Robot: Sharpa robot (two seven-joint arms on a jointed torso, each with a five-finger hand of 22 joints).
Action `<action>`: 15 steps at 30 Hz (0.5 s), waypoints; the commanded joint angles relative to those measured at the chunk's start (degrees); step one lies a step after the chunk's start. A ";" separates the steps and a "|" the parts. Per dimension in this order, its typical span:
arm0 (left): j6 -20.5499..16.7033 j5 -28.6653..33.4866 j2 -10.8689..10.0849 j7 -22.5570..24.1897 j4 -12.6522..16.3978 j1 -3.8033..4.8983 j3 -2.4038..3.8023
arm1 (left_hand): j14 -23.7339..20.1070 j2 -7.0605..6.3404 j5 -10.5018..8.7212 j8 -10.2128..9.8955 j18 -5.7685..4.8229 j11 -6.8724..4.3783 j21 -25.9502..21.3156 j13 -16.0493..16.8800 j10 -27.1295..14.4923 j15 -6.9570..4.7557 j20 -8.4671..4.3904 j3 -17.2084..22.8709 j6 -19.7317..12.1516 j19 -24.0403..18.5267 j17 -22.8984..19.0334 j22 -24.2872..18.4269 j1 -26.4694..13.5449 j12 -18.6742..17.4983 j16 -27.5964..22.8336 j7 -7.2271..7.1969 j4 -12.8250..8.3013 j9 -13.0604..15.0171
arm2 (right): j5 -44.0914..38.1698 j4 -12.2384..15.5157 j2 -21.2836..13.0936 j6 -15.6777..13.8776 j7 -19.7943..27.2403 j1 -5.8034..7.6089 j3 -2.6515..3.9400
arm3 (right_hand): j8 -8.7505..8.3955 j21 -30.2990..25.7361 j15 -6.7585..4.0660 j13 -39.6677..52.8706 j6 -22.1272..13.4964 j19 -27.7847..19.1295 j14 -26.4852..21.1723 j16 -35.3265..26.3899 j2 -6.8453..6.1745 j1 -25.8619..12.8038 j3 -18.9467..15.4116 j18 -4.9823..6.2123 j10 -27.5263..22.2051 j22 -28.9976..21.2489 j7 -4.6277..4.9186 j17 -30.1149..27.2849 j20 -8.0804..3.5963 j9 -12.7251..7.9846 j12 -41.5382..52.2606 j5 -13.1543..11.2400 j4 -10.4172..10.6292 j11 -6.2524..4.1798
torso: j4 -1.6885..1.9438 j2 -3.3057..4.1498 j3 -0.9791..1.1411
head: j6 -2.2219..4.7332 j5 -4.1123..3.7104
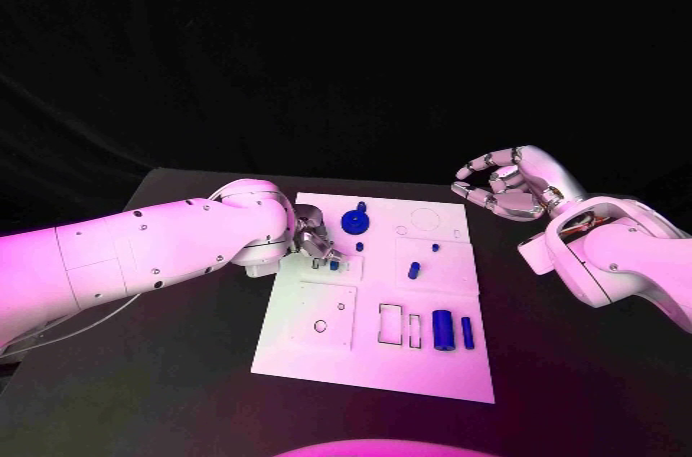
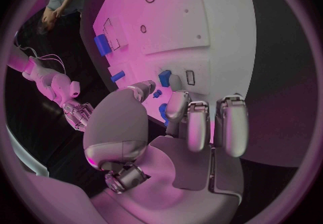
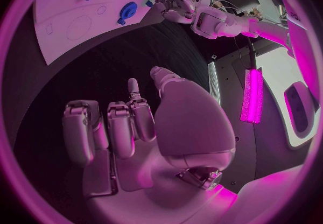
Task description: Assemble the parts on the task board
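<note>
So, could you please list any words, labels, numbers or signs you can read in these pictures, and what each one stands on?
None can be read.
The white rectangular task board bears only thin outlined shapes, circles and rectangles, with no letters or numbers.
The small blue plastic parts carry no visible marking.
The white arms and both silver hands, left hand and right hand, show no legible label.

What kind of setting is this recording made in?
Likely a robotics lab test bench: a black table against a dark backdrop, a white task board with small blue parts, and equipment racks in the right wrist view.
</note>
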 commanded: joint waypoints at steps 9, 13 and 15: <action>-2.46 2.39 -0.99 0.64 0.88 0.57 1.94 | 5.96 0.20 -0.92 -1.74 -1.05 0.46 0.09 -3.16 -1.79 -0.06 -0.32 -2.56 -2.14 1.66 15.08 5.95 -0.02 -3.15 0.21 0.98 -0.05 -0.54 | -0.27 -0.30 0.14 -0.14 0.13 -0.03 0.00 | 0.23 -0.21 -0.38 6.47 -0.25 2.43 5.34 -0.19 0.07 -0.63 -0.26 1.01 -0.02 11.85 -0.37 12.12 -0.48 0.10 -0.17 -0.36 0.07 -0.22 | 0.07 0.01 0.02 | 0.63 -0.11; -0.59 2.67 -1.54 1.14 0.12 1.60 2.54 | 5.96 0.78 -0.34 -4.61 -0.95 1.50 -0.22 -5.17 -3.17 0.81 0.35 -3.45 -4.04 1.36 15.08 5.44 3.03 -4.90 0.21 2.18 -0.10 -2.36 | -0.24 -0.44 0.16 -0.07 0.08 -0.03 0.00 | 0.23 -0.17 -0.38 6.52 -0.26 2.46 5.34 -0.18 0.09 -0.68 -0.27 1.00 0.03 11.88 -0.37 12.13 -0.48 0.10 -0.12 -0.40 0.07 -0.22 | 0.11 0.00 0.00 | 0.84 -0.19; 0.75 2.78 -1.57 1.51 -0.87 2.42 2.71 | 5.96 0.87 -0.32 -4.79 -0.90 1.56 -0.31 -5.39 -3.29 0.87 0.43 -3.52 -3.97 1.26 15.08 5.25 3.35 -5.07 0.21 2.24 -0.13 -2.52 | -0.23 -0.51 0.17 -0.03 0.05 -0.04 0.00 | 0.24 -0.17 -0.38 6.53 -0.27 2.46 5.35 -0.18 0.10 -0.68 -0.27 1.00 0.04 11.88 -0.37 12.14 -0.48 0.10 -0.11 -0.39 0.06 -0.22 | 0.11 0.02 -0.02 | 1.01 -0.21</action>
